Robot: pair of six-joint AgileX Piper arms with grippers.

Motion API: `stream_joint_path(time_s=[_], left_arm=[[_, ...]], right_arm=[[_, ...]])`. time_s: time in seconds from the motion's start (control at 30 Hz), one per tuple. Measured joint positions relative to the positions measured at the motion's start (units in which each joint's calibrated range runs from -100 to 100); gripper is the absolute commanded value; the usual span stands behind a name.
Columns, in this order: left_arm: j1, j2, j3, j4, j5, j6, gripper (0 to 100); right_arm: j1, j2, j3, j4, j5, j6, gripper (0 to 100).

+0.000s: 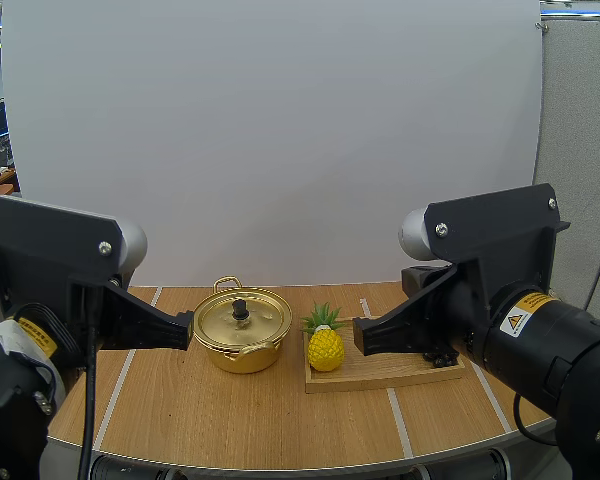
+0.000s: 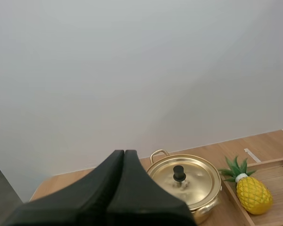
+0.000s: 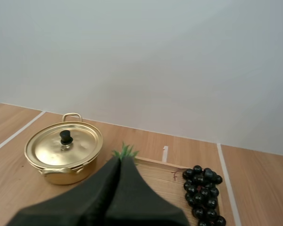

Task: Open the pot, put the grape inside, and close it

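On the wooden surface, left of centre: one gold pot, lid seated, black knob upright at the middle, one loop handle turned away from the arms.

Just beside it, to the right: one wooden tray. It carries a toy pineapple at the pot-side end and a bunch of dark grapes at the far end, apart from each other.

Left pincer: fingers pressed together into one wedge, holding nothing. It is raised on the pot's left side, apart from it and aimed toward the knob, probably stationed to take the lid.

Right pincer: likewise pressed together and empty. It hangs short of the tray near the pineapple's leaves, with the grapes off to its right, probably stationed for the fruit.

Open room: bare surface in front of pot and tray, and more to the pot's left where a lid could rest.

Constraint: the pineapple stands between grapes and pot, so a carry would likely pass above or in front of it.

Progress: no step done.
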Motion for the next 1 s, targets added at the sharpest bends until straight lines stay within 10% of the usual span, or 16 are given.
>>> stream_joint_path(time_s=[0.77,0.93,1.0], left_arm=[[0.0,35.8,-11.8,-0.3,1.3,0.1,1],[0.0,43.0,-13.0,-2.2,-1.9,0.8,24],[0.0,45.1,-13.0,-3.0,-2.5,1.0,42]], right_arm=[[0.0,26.8,-7.2,-8.9,3.4,6.1,0],[0.0,32.2,-7.2,-9.5,3.4,6.1,1],[0.0,33.1,-7.2,-9.8,3.4,6.1,26]])
